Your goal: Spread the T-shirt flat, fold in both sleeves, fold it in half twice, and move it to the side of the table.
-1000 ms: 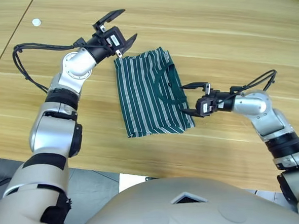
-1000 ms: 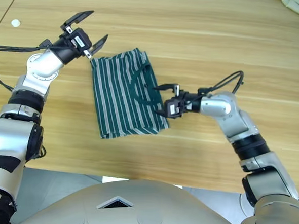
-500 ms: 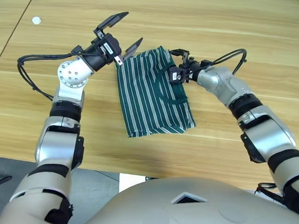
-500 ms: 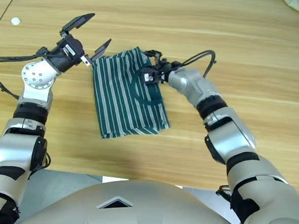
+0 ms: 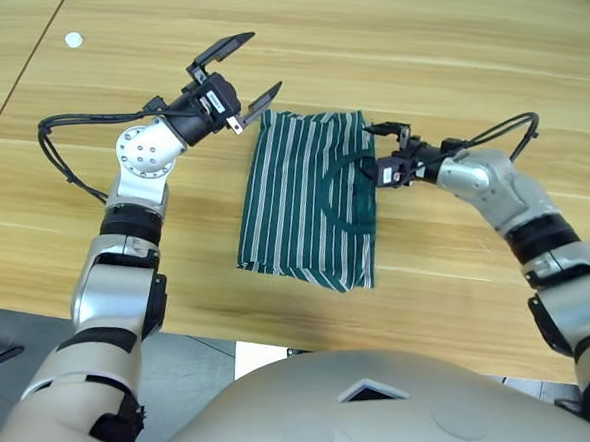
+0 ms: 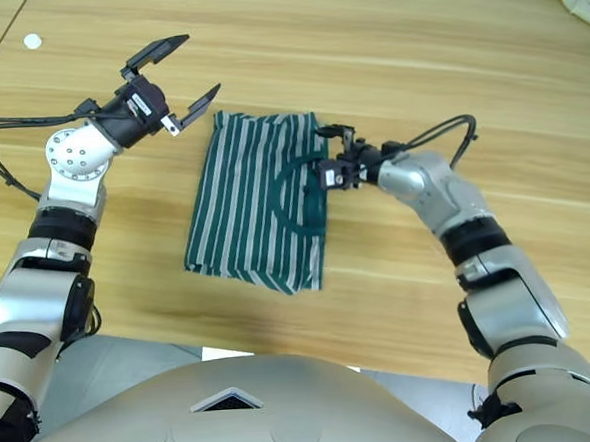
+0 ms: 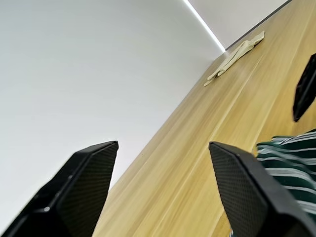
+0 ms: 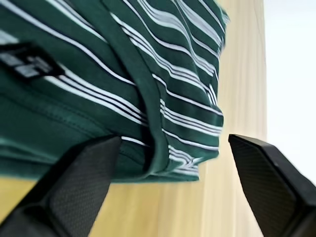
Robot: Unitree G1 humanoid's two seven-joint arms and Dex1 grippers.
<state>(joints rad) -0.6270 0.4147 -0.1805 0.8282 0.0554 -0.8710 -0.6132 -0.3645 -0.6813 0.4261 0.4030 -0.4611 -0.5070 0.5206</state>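
Head view: your folded T-shirt [image 5: 309,205] lies on the table [image 5: 414,33], left gripper [image 5: 264,61] hovering off its far left corner, right gripper [image 5: 376,156] at its right edge. Left wrist: fingers [image 7: 84,187] spread wide. Right wrist: fingers [image 8: 74,182] wide, straddling the shirt's edge.

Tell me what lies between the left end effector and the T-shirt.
Only a short stretch of bare table: the left eye view shows wood between the open left end effector and the T-shirt.
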